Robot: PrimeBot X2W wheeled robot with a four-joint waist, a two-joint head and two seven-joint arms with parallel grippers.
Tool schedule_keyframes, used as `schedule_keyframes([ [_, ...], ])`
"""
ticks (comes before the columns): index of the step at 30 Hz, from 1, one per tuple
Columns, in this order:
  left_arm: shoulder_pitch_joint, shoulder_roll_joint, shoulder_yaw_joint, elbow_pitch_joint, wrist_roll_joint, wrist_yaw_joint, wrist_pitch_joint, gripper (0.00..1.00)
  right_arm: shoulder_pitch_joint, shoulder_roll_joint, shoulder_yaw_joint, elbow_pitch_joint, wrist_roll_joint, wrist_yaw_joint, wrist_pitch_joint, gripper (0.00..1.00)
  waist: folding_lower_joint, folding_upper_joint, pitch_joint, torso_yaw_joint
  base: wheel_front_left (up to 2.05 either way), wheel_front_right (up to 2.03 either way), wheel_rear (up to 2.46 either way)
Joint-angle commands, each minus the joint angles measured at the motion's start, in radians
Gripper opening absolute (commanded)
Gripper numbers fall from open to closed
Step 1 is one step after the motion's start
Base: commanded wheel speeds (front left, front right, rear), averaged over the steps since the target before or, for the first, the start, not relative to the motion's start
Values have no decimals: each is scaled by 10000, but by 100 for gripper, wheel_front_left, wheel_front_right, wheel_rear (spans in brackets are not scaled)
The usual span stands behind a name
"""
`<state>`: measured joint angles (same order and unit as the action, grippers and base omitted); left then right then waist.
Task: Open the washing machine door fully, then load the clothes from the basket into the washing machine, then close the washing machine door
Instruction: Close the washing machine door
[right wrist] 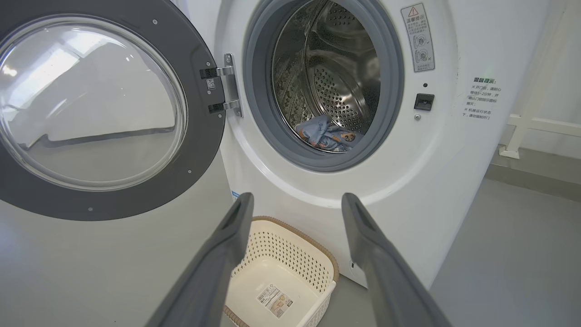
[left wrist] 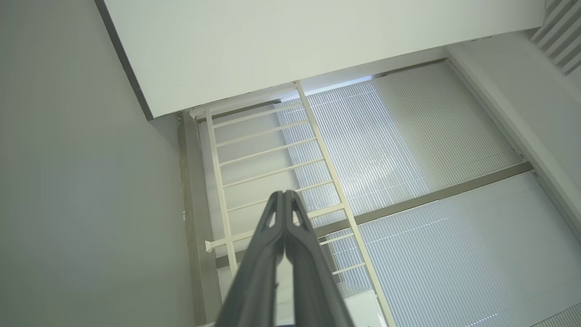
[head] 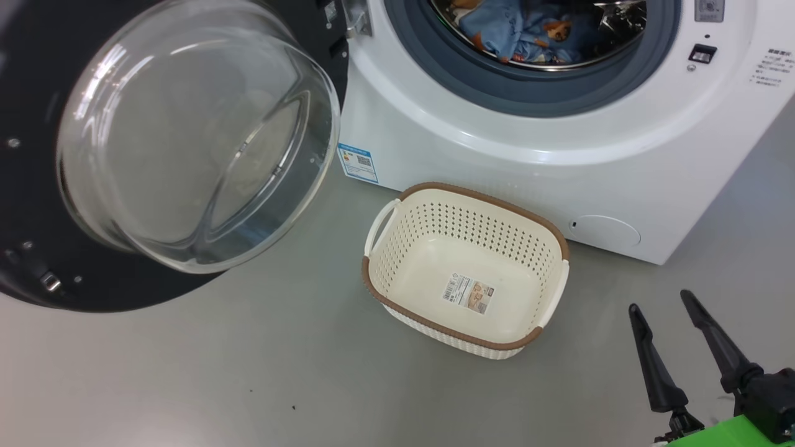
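Closing the washing machine door (head: 168, 143) seems to be the one step not yet done. The door stands swung wide to the left of the washing machine (head: 497, 155). The basket (head: 428, 273) sits on the floor (head: 248, 372) just in front of the machine, with only its sticker (head: 467, 293) inside. The clothes (head: 528, 31) lie in the steel drum (right wrist: 336, 77), low and near the front.

The right gripper (head: 659, 302) hangs at the lower right, well apart from the door, its two fingers (head: 652, 360) spread with nothing between them. The left gripper (left wrist: 285, 196) is pressed together on nothing and points up toward a pale wall (left wrist: 68, 181).

Two things could go wrong from here. The blue fabric lies close to the grey gasket (head: 528, 93), so a fold may be caught when the door shuts, and the door would then probably not lock. An arm reaching across to the door may also knock the basket, because it stands near that path.
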<state>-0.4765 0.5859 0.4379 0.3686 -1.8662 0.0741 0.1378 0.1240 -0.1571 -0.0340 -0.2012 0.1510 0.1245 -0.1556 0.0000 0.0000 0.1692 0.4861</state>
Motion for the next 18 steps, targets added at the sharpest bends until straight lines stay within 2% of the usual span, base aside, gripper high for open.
schedule_keyframes([
  [1,-269,850,248,-93,-6,55,111,0,-328,-138,248,-317,-87,62,-11,100,0,0,164,-164,0,0,0],
  [4,-278,943,163,226,-43,129,380,0,-374,-162,211,-405,-93,62,-4,100,0,0,316,-259,0,0,0],
  [12,-390,1064,-811,589,186,430,1387,0,-552,-306,295,-478,-42,62,43,100,0,0,609,-516,0,0,0],
  [18,-453,1181,-1182,803,398,532,1699,0,-671,-381,269,-474,16,62,27,100,0,0,828,-780,0,0,0],
])
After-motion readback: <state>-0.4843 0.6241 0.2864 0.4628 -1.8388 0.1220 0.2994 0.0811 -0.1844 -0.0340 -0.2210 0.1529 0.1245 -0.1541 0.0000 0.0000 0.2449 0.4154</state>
